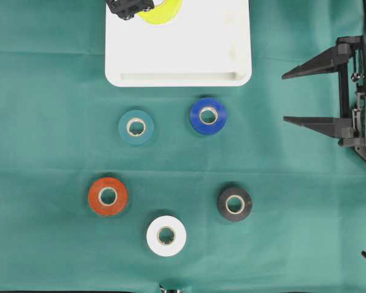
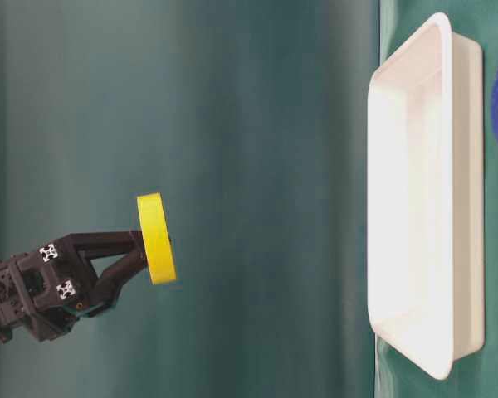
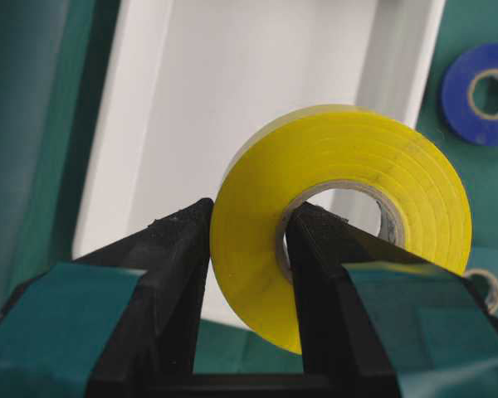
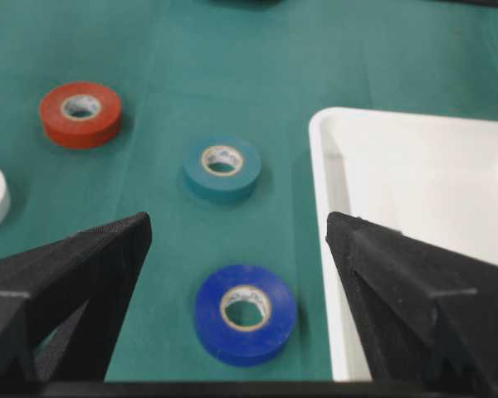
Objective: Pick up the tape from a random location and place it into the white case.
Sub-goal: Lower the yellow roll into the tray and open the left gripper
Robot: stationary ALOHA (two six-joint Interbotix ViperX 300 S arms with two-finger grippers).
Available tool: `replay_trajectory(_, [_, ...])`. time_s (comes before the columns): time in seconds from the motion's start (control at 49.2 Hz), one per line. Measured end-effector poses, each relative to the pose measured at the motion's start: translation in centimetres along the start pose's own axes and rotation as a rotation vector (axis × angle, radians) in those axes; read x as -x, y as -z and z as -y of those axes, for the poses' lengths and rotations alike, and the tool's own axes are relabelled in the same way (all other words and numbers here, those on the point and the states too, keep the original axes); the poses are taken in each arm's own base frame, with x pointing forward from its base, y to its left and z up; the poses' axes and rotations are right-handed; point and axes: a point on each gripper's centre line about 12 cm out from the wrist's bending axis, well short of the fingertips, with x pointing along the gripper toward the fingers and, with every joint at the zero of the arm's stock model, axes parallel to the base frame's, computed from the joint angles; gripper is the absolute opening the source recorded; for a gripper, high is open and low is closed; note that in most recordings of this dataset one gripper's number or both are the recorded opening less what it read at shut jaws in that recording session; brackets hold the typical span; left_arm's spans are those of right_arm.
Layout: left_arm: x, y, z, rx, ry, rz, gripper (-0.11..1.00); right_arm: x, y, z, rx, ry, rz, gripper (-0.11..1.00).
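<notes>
The left hand point(image 3: 247, 249) pinches the yellow tape point(image 3: 349, 224) through its core, one finger inside the hole, one outside. The roll hangs above the white case point(image 1: 178, 78), which lies straight below. The right hand point(image 1: 317, 96) gapes wide, off to the side.

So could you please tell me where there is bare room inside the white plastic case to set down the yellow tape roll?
The floor of the white plastic case is bare nearly throughout, from its near rim to its right wall. Only the far left corner is taken, where the left gripper holds the yellow tape roll above it.
</notes>
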Motion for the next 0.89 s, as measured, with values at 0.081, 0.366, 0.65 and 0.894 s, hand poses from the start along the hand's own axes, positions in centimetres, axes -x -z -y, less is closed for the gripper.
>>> replay_trajectory(0.081, [-0.8,-0.1,0.0,-0.002,0.000,0.000,0.25,0.0,-0.1,0.0,0.003,0.000,0.003,0.92])
replay_trajectory(0.366, [-4.1,-1.7,-0.2,-0.005,0.001,-0.005,0.25,-0.1,-0.1,0.0,0.005,0.000,-0.003,0.92])
replay_trajectory(0.65, [-4.1,-2.5,-0.3,-0.006,-0.001,0.014,0.25,-0.2,0.0,0.0,0.005,0.001,-0.006,0.92])
replay_trajectory(0.894, [-6.1,-1.7,-0.1,-0.006,0.004,-0.016,0.25,-0.3,0.1,0.0,0.002,0.001,-0.014,0.92])
